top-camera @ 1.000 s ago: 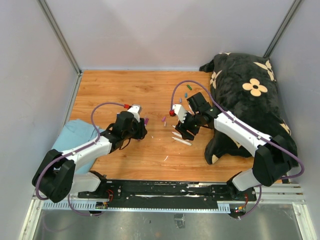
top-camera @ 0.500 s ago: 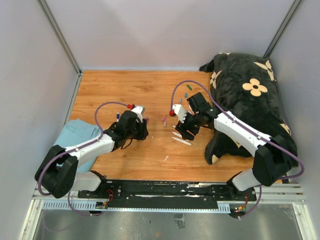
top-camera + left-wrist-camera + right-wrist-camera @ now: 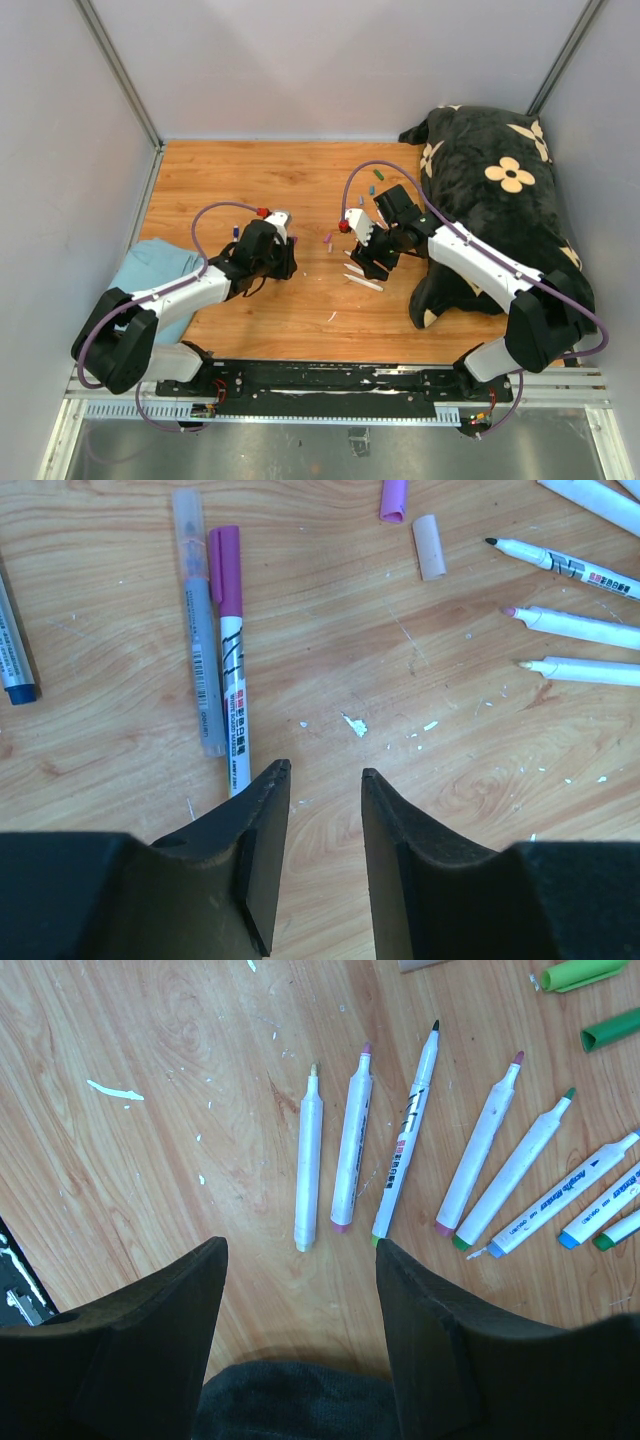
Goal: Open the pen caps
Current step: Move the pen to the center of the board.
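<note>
In the left wrist view my left gripper [image 3: 325, 772] hangs over bare wood, its jaws open by a narrow gap with nothing between them. Just ahead of its left finger lies a white pen [image 3: 232, 695] wearing a purple cap [image 3: 224, 568], beside a clear grey pen [image 3: 197, 630]. A loose purple cap [image 3: 393, 498] and a pale pink cap [image 3: 428, 547] lie farther off. My right gripper [image 3: 300, 1250] is open wide above a row of uncapped white pens [image 3: 352, 1145]. Two loose green caps [image 3: 585, 972] lie at the top right of that view. Seen from above, my left gripper [image 3: 283, 258] and right gripper [image 3: 365, 262] flank the pens.
A black plush cushion [image 3: 500, 190] with cream flowers fills the table's right side, and its dark fabric [image 3: 290, 1400] shows under my right gripper. A light blue cloth [image 3: 150, 275] lies at the left under my left arm. A blue-capped pen [image 3: 10, 650] sits at the left wrist view's edge.
My left gripper has shifted slightly right toward the pens and its jaws have narrowed a little. The right arm has not moved.
</note>
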Robot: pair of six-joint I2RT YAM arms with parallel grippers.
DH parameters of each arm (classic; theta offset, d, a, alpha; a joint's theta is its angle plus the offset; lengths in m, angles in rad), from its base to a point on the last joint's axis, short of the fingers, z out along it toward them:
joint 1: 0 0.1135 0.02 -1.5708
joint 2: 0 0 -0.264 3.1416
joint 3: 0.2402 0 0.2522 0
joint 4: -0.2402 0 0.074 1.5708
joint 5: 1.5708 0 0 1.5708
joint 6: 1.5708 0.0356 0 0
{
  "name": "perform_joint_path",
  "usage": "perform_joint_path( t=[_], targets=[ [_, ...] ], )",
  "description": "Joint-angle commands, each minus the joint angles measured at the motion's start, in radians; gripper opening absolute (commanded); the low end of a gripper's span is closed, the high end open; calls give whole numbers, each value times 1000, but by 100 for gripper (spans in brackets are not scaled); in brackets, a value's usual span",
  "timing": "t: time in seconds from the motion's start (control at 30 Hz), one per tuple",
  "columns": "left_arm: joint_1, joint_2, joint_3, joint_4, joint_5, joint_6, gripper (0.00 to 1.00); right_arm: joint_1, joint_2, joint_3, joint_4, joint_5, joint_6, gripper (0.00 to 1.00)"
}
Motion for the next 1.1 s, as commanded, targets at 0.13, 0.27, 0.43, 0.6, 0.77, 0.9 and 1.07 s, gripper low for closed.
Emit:
perform_joint_path(
  t=[0.13,0.27,0.43,0.6,0.77,0.9,1.07],
  targets=[
    [-11,7,36,-18,-14,19,38,-19,-9,-11,-19,-17,-12,62],
    [-15,27,58,-35,-25,28,36,-19,-9,-11,-20,-17,-12,62],
    [-17,56,93,-65,-48,46,36,-19,-8,-11,-19,-17,-12,62],
    [-17,87,120,-73,-55,58,36,-22,-8,-11,-20,-17,-13,63],
    [-17,138,151,-84,-61,72,36,-21,-9,-11,-19,-18,-14,62],
    [-17,180,169,-86,-65,79,35,-21,-11,-14,-19,-20,-14,63],
    [-17,232,197,-110,-117,86,34,-21,-9,-12,-19,-23,-15,62]
  ],
)
